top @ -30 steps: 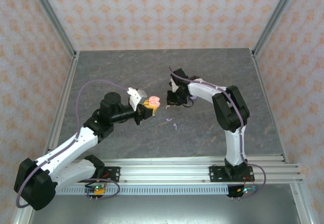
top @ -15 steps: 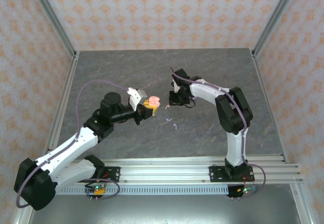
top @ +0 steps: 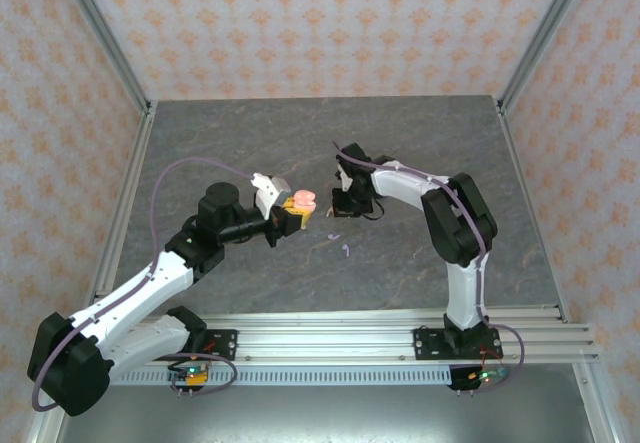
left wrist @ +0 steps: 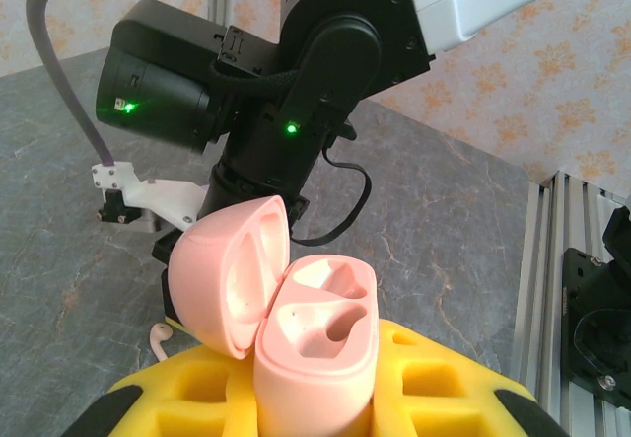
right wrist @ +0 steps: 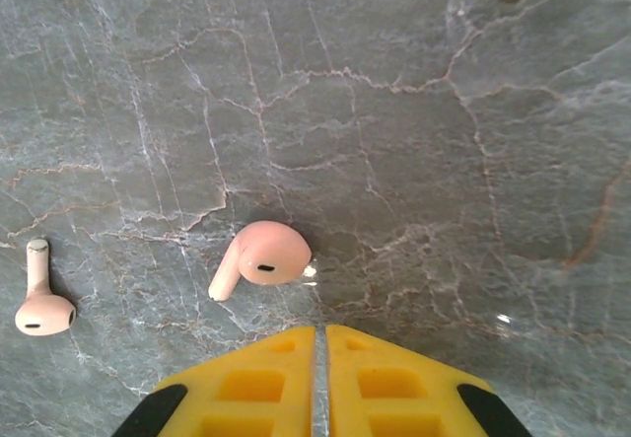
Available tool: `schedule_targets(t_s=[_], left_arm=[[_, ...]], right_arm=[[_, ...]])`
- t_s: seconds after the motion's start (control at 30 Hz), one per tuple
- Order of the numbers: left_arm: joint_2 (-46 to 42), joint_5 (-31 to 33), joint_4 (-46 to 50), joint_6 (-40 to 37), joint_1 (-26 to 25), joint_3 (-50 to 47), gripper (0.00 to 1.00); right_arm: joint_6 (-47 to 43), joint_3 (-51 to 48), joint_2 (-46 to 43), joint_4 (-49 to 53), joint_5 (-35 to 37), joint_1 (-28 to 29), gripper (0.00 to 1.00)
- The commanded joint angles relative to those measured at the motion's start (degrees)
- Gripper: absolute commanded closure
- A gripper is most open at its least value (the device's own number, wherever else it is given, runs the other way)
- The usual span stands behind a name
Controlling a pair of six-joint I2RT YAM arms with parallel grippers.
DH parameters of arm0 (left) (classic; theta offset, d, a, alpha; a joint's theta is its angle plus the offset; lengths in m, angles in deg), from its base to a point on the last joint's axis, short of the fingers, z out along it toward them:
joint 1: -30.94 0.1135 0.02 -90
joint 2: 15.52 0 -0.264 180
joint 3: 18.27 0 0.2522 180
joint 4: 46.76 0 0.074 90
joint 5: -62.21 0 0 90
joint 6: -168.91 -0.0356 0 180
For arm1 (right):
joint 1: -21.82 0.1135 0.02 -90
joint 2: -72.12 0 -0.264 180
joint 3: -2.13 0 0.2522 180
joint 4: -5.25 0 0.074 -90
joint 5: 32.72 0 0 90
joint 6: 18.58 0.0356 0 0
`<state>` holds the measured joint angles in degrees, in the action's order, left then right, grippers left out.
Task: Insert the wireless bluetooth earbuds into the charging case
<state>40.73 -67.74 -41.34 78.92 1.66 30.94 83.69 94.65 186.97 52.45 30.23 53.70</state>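
While the right gripper [right wrist: 320, 332] hangs closed and empty, an earbud [right wrist: 261, 257] lies just ahead of its tips, stem slanting crosswise. The left gripper [left wrist: 317, 398] clamps the case [left wrist: 317, 333].

l fingers [left wrist: 444, 383] gripping, r fingers [right wrist: 394, 383] closed

The grey worktop [right wrist: 414, 111] has the look of polished stone, veined in white and catching small glints, and a pale pink earbud [right wrist: 264, 256] and a second earbud [right wrist: 41, 309] lying on it are smooth, glossy plastic. The open charging case [left wrist: 315, 348] is smooth pink plastic with a satin sheen, seated in the matt yellow moulded pads [left wrist: 434, 383] of the left end effector [left wrist: 315, 407]. The right arm [left wrist: 325, 72] wears glossy black plastic housing, while the rails [top: 330, 328] are pale brushed metal.
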Motion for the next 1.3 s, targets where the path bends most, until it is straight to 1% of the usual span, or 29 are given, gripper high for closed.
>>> schedule_targets(t_s=[0.0, 0.23, 0.57, 0.67, 0.8, 1.0, 1.1, 1.27], left_arm=[[-1.1, 0.9, 0.2, 0.1, -0.4, -0.1, 0.95], [-1.1, 1.0, 0.2, 0.0, -0.3, -0.3, 0.95], [-1.3, 1.2, 0.3, 0.0, -0.4, -0.3, 0.95], [-1.3, 1.3, 0.3, 0.0, -0.3, -0.3, 0.95], [-1.5, 1.6, 0.5, 0.0, -0.3, -0.2, 0.95], [-1.5, 1.4, 0.7, 0.1, -0.4, -0.1, 0.95], [-1.6, 1.4, 0.9, 0.1, -0.3, -0.1, 0.95], [-1.8, 1.3, 1.0, 0.1, -0.3, -0.2, 0.95]], right_arm=[[1.0, 2.4, 2.0, 1.6, 0.7, 0.2, 0.88], [1.0, 5.0, 3.9, 2.6, 3.2, 0.2, 0.88], [0.4, 7.4, 3.9, 3.3, 4.0, 0.2, 0.88], [0.3, 7.0, 2.7, 3.5, 4.8, 0.1, 0.88], [0.6, 6.4, 0.9, 3.5, 3.5, 0.1, 0.84], [3.4, 5.1, 0.3, 2.2, 0.5, 0.1, 0.67], [5.9, 4.9, 0.5, 1.5, 0.7, 0.1, 0.62], [8.1, 4.9, 1.3, 0.2, 0.1, 0.1, 0.62]])
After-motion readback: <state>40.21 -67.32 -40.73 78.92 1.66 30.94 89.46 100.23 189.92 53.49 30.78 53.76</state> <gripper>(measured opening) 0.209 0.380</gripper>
